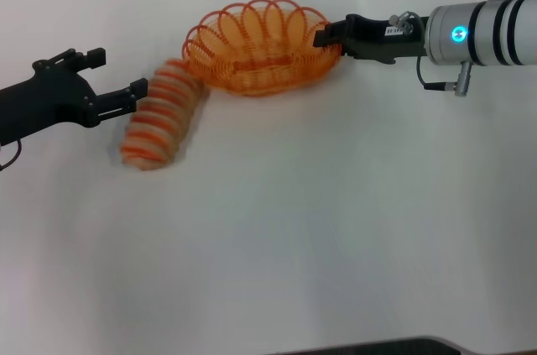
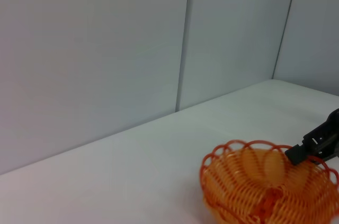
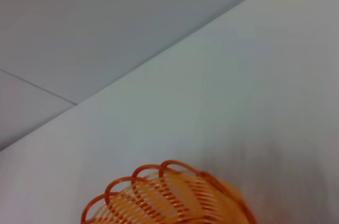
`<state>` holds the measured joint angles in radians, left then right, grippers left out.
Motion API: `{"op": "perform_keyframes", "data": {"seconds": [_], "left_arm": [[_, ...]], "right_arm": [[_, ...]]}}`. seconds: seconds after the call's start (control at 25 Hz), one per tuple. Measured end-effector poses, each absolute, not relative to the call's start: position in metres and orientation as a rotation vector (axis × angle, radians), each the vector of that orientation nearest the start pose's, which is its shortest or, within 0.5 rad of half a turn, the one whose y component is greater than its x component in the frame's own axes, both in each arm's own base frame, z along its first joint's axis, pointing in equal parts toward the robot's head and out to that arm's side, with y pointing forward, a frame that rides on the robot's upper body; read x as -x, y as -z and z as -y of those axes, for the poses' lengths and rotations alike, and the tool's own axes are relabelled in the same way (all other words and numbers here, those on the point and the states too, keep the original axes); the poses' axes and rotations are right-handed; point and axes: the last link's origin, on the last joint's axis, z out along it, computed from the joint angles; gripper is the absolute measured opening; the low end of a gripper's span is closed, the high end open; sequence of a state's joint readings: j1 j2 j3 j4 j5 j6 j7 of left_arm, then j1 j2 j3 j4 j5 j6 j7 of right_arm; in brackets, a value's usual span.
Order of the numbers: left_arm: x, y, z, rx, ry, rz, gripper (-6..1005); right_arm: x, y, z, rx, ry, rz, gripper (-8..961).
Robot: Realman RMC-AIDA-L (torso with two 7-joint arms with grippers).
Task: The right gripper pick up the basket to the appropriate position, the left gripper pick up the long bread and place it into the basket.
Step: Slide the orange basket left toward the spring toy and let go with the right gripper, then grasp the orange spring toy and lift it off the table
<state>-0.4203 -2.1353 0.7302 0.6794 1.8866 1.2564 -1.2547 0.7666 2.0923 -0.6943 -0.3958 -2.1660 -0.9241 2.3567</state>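
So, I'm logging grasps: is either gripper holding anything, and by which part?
The right gripper is opening, letting go of the basket's looped rim. The left gripper is open beside the long bread, holding nothing.

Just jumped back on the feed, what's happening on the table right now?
The right pincer is opening to release the rim of the orange basket, at the end nearest that arm. The long bread lies on the white table just outside the basket's other end, not yet inside. The left pincer sits open right beside the bread, apparently not gripping it.
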Motion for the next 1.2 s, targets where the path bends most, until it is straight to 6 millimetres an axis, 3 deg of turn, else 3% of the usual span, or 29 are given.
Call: {"op": "perform_keyframes", "data": {"seconds": [0.4,0.64,0.92,1.2], "left_arm": [[0.301,0.009,-0.333,2.422,0.563,0.650,860],[0.302,0.010,-0.333,2.420,0.567,0.660,859],[0.300,0.012,-0.333,2.403,0.586,0.669,860],[0.300,0.008,-0.335,2.357,0.629,0.686,860]], "right_arm": [[-0.267,0.047,-0.398,1.989,-0.670,-1.826,475],[-0.275,0.043,-0.392,2.002,-0.677,-1.791,718],[-0.291,0.030,-0.380,1.955,-0.776,-1.768,857],[-0.301,0.012,-0.369,1.966,-0.841,-1.696,850]]}}
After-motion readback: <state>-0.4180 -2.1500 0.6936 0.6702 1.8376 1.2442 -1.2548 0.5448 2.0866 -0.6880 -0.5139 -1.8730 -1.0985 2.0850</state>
